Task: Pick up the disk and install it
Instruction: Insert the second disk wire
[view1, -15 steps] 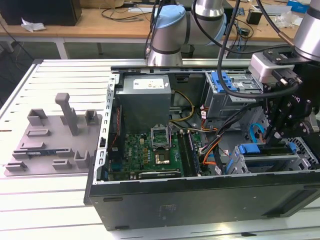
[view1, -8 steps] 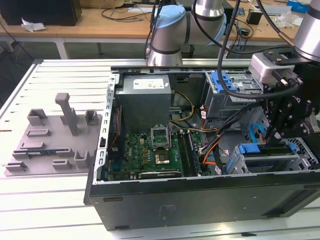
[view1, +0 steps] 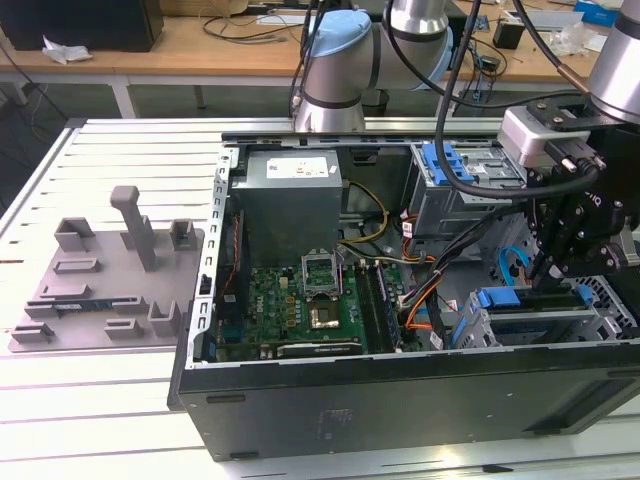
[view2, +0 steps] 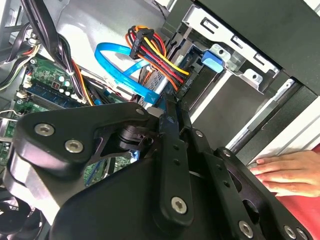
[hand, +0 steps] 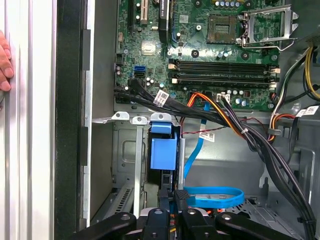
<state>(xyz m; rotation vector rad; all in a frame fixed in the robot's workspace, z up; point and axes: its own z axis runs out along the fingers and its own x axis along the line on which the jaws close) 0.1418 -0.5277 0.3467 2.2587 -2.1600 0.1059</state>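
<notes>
Hand (hand: 172, 194) position: low in the open computer case (view1: 400, 405), at the grey drive cage (hand: 125, 150) near the exterior view's right. My fingers are clenched narrowly, and I judge they are grasping the disk (hand: 163, 150), which stands edge-on between them. Its blue carrier end points into the cage slot, and that end already sits within the cage mouth in the first wrist view.

Findings for the step in hand, seating the disk:
- Alignment. The carrier must run parallel to the cage rails. Any tilt would likely jam the blue frame against the sheet metal, so I should push straight along the slot.
- Cable clearance. The blue data cable (hand: 215, 195) loops just beside my fingers. The red, yellow and black power bundle (view2: 155, 60) hangs near the slot in the second wrist view. Either could be pinched behind the disk.
- Grip. I should hold firm without twisting, since the plastic carrier probably flexes.
- Safety. A person's fingers (view2: 285, 170) rest outside the case wall, near my wrist. Movement should be slow.
- Motherboard (hand: 200, 50) lies well apart from the slot.
</notes>
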